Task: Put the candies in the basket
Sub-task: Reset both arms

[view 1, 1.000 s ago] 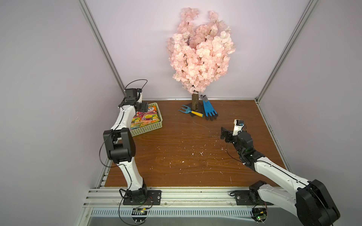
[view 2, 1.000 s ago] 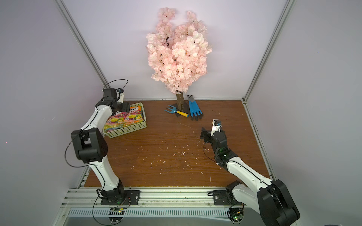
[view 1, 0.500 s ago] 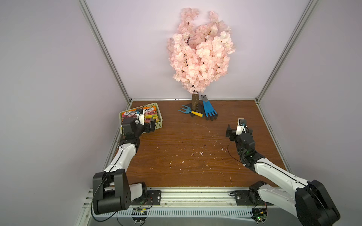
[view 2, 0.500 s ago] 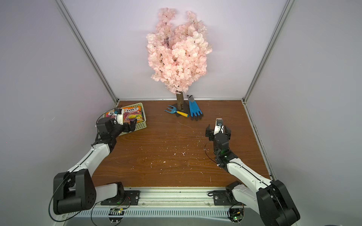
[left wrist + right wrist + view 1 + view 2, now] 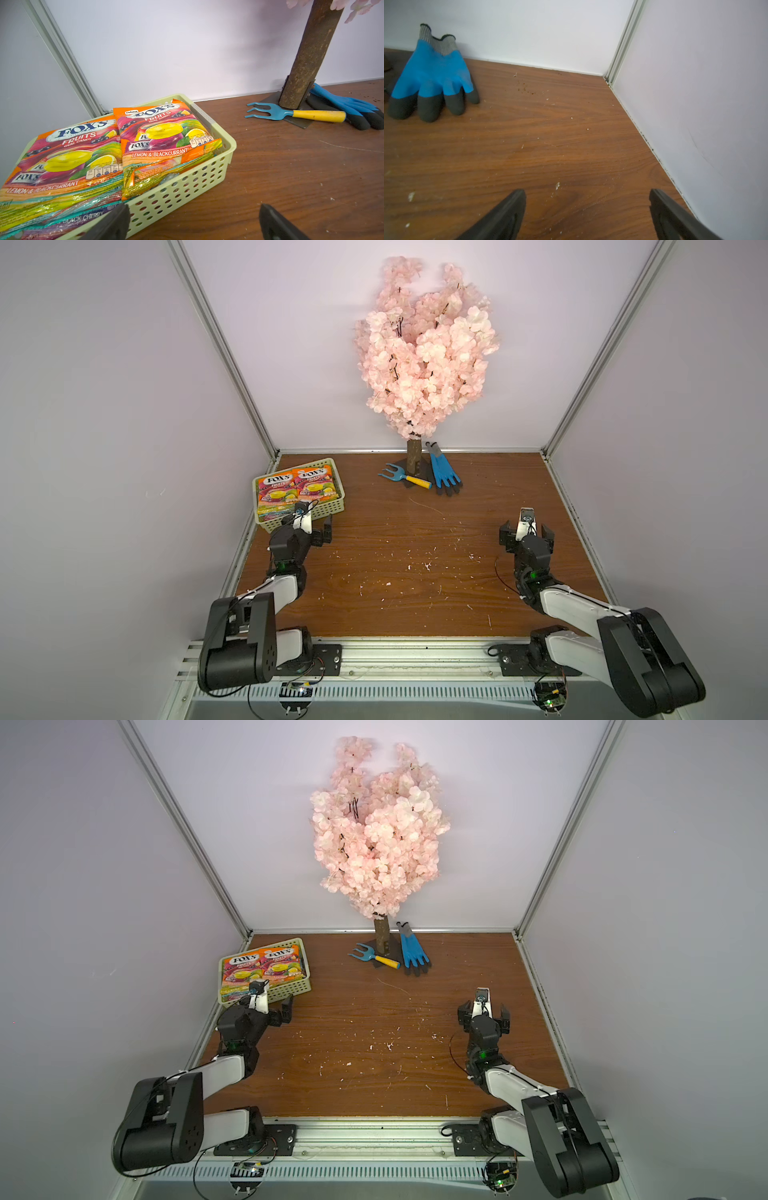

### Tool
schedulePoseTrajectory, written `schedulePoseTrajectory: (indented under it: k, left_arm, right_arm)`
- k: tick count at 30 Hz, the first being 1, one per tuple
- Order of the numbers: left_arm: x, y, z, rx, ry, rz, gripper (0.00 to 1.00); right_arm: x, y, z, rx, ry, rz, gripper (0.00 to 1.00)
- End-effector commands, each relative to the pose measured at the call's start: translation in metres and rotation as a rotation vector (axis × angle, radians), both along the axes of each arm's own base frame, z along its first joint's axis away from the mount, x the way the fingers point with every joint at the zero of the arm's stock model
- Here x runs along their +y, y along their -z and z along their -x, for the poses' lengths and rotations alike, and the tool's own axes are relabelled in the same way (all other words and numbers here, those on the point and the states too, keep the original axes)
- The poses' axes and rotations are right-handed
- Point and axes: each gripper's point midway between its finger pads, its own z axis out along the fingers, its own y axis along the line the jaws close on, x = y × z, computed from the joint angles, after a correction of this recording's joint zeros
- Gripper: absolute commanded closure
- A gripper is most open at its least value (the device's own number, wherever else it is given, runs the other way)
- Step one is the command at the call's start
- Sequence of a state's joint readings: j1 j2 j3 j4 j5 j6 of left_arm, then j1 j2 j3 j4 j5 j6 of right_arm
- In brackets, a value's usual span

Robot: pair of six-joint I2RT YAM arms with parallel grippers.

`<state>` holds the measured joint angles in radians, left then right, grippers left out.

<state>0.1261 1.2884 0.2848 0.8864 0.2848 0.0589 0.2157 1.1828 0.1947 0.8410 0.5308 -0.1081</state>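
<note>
The pale green basket (image 5: 329, 511) (image 5: 292, 990) (image 5: 176, 187) stands at the back left of the table, against the left wall. Several FOX'S candies (image 5: 297, 487) (image 5: 262, 966) (image 5: 162, 133) lie stacked in it, with two orange bags on top and teal and purple ones beneath. My left gripper (image 5: 311, 526) (image 5: 268, 1006) (image 5: 193, 209) sits just in front of the basket's near wall, open and holding nothing. On the right side of the table, low over bare wood, my right gripper (image 5: 526, 529) (image 5: 484, 1011) (image 5: 586, 194) is also open and holds nothing.
A pink blossom tree (image 5: 424, 356) stands at the back middle on a brown trunk (image 5: 307, 54). At its foot lie a blue hand rake with a yellow handle (image 5: 405, 477) (image 5: 291, 114) and blue gloves (image 5: 444, 475) (image 5: 431, 74). Walls close three sides. White crumbs dot the wood.
My left arm has drawn back from above the basket and folded down toward the front edge. The right arm has pulled back to the right. Both grippers stayed open.
</note>
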Motion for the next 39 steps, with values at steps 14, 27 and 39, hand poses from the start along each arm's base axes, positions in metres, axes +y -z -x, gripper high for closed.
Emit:
schedulePoseTrajectory:
  k: [14,27,39]
  left_arm:
    - [0.001,0.006,-0.003,-0.070,-0.157,0.004,0.00]
    - [0.010,0.019,-0.003,-0.091,-0.219,0.017,0.00]
    - [0.010,0.019,-0.002,-0.093,-0.228,0.011,0.00]
  right_arm:
    - [0.035,-0.002,-0.046,-0.027,-0.217,-0.096,0.01]
    - [0.013,0.000,-0.035,-0.185,-0.159,-0.155,0.01]
    - [0.003,0.004,-0.038,-0.150,-0.113,-0.183,0.01]
